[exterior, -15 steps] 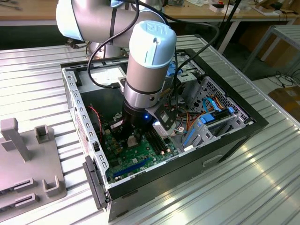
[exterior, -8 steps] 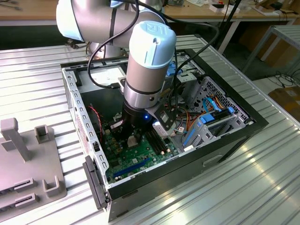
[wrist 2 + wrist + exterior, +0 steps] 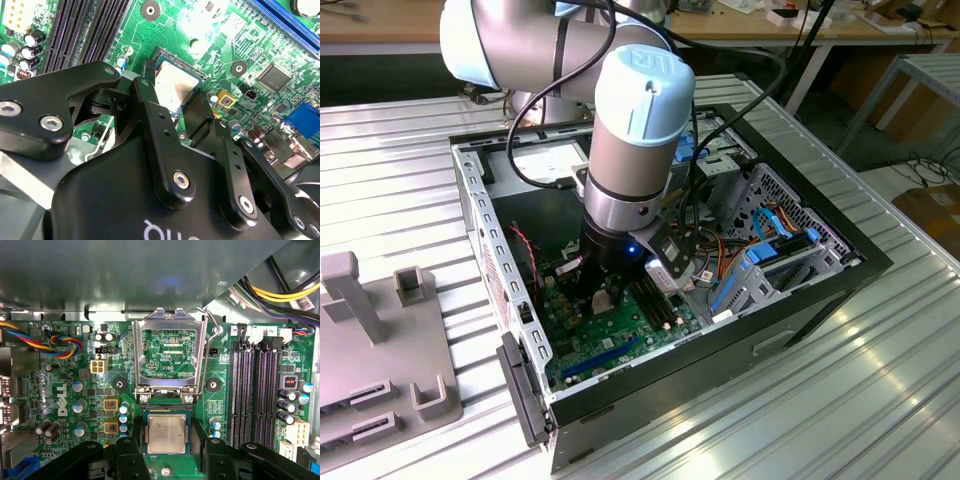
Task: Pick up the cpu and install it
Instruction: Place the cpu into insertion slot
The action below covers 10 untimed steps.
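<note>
While straddling cpu (image 3: 166,432) in socket (image 3: 167,411), can't tell gripper (image 3: 166,424) state: clamped or loose. Not locked down: frame (image 3: 136,355) up, lever (image 3: 207,335) unlatched.

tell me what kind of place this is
Probably a robotics lab or workshop: a grey and pale blue robot arm reaches into an open black desktop computer case lying on a ribbed silver metal table, with wooden workbenches behind.

Open computer case (image 3: 740,350), green motherboard (image 3: 125,374), memory slots (image 3: 255,395)
</note>
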Motion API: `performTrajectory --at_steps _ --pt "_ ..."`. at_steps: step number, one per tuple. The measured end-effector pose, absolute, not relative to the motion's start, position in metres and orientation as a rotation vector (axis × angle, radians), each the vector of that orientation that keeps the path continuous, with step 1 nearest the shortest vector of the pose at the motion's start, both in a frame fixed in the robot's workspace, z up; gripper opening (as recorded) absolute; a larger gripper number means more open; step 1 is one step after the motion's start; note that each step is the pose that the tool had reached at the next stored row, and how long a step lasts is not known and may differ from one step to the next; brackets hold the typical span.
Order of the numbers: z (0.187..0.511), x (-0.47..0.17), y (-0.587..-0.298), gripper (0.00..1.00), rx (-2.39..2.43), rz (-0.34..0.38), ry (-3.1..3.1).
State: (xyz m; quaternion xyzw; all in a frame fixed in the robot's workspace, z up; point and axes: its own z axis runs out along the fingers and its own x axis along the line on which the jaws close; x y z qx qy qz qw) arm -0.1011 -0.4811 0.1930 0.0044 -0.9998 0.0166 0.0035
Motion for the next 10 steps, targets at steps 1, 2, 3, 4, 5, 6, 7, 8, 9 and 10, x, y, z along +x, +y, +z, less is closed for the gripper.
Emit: performTrajectory --at_steps 1,2,3,4,5,6,7,8,9,10 --pt "0.193 -0.1011 -0.4812 0.47 0.014 0.052 -3.134" --pt "0.193 -0.1011 -0.4811 0.47 0.014 0.052 -3.134" --pt "0.193 -0.1011 -0.4811 0.47 0.014 0.052 -3.134" --pt "0.1929 -0.1011 -0.4811 0.47 0.014 0.052 -3.134" --pt "0.1929 -0.1011 -0.4812 0.47 0.014 0.052 -3.134" --pt "0.1929 -0.1011 -0.4812 0.47 0.014 0.052 -3.134" --pt "0.1929 -0.1011 -0.4811 0.47 0.014 0.052 -3.134" --pt "0.1929 -0.1011 -0.4811 0.47 0.014 0.052 -3.134" --pt "0.1929 -0.1011 -0.4811 0.47 0.014 0.052 -3.134" --pt "0.1929 -0.1011 -0.4811 0.47 0.014 0.052 -3.134"
